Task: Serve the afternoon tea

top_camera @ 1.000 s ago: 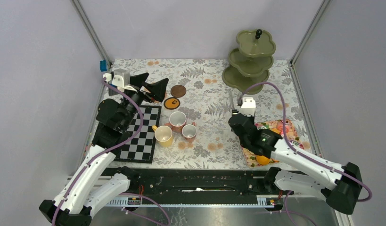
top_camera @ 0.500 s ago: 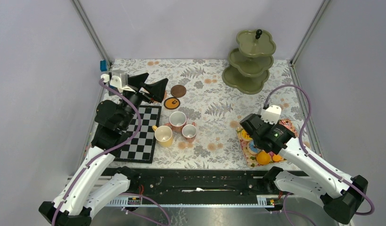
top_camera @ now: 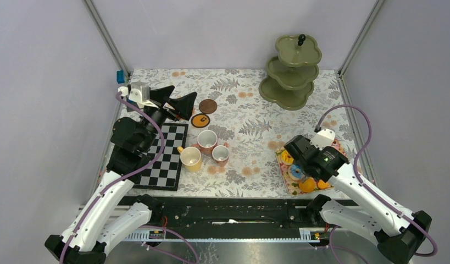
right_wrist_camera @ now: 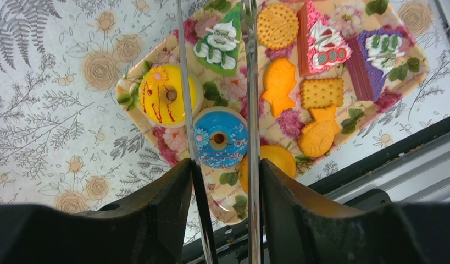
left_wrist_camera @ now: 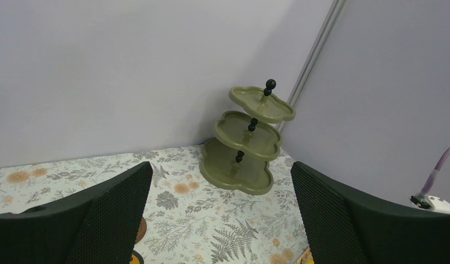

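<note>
The right gripper's [right_wrist_camera: 213,22] jaws stand part-way apart over the floral tray [right_wrist_camera: 291,122] at 4 o'clock on the bench [top_camera: 250,126]. Their thin blades flank the blue donut [right_wrist_camera: 220,137], though I cannot tell whether they touch it; the yellow donut [right_wrist_camera: 167,96] lies just outside them, and cakes [right_wrist_camera: 321,47] and cookies [right_wrist_camera: 321,92] fill the tray's other end. Toward the middle, the yellow mug [top_camera: 190,158], near pinkish mug [top_camera: 220,155] and far pinkish mug [top_camera: 207,140] cluster beside the chessboard [top_camera: 167,157], with the orange coaster [top_camera: 199,120] and brown coaster [top_camera: 207,106] beyond at 12 o'clock. At 10 o'clock the left gripper's [left_wrist_camera: 221,168] jaws gape wide, holding nothing, facing the olive-green three-tier stand [top_camera: 291,66] far off at 1 o'clock.
</note>
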{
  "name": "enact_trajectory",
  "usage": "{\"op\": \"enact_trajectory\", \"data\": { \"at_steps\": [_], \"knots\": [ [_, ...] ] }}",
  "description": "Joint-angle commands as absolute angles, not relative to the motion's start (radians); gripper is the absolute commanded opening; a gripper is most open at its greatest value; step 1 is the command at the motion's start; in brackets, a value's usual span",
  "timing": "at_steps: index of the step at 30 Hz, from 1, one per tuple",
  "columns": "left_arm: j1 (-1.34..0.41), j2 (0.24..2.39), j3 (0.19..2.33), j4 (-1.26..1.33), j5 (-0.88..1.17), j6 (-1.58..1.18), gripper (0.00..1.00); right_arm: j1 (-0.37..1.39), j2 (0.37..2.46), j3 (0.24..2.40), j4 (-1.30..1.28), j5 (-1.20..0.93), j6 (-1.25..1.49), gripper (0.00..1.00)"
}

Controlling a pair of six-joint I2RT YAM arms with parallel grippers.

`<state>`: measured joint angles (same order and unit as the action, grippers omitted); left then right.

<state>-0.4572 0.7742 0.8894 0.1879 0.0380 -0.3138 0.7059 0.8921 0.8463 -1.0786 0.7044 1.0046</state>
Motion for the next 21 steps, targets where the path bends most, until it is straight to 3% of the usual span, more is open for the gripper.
{"op": "enact_trajectory", "data": {
  "at_steps": [1, 21],
  "knots": [
    [-0.461, 0.765, 0.910, 0.235, 0.042, -0.318, 0.99, 0.699, 0.880, 0.816, -1.087, 0.666, 1.067, 0.54],
    [-0.462, 0.768, 0.910, 0.233, 0.038, -0.316, 0.99, 0.699, 0.954, 0.754, -0.996, 0.659, 1.057, 0.53]
  ]
}}
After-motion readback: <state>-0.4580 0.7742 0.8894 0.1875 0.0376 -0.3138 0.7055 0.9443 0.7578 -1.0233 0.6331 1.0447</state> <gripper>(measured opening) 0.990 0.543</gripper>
